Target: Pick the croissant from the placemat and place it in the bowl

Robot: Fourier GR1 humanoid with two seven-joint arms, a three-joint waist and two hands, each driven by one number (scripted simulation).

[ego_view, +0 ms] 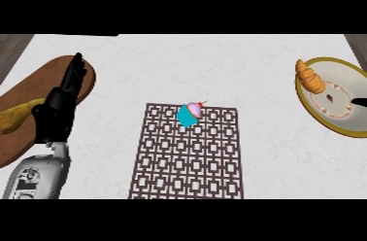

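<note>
The croissant [309, 76], golden brown, lies inside the upper left rim of the bowl [342, 124], a cream dish with a gold edge at the far right. The brown lattice placemat [186, 157] in the middle of the counter bears only a cupcake [190, 114] with a teal wrapper and pink top, near its far edge. A black sliver of my right hand [359, 102] shows at the right edge, over the bowl, apart from the croissant. My left hand [54, 113] rests open at the left, fingers straight and pointing away.
A brown oval wooden board [43, 79] lies under my left hand, with a yellow banana [16, 116] on it beside the palm. White counter stretches between the board, the placemat and the bowl.
</note>
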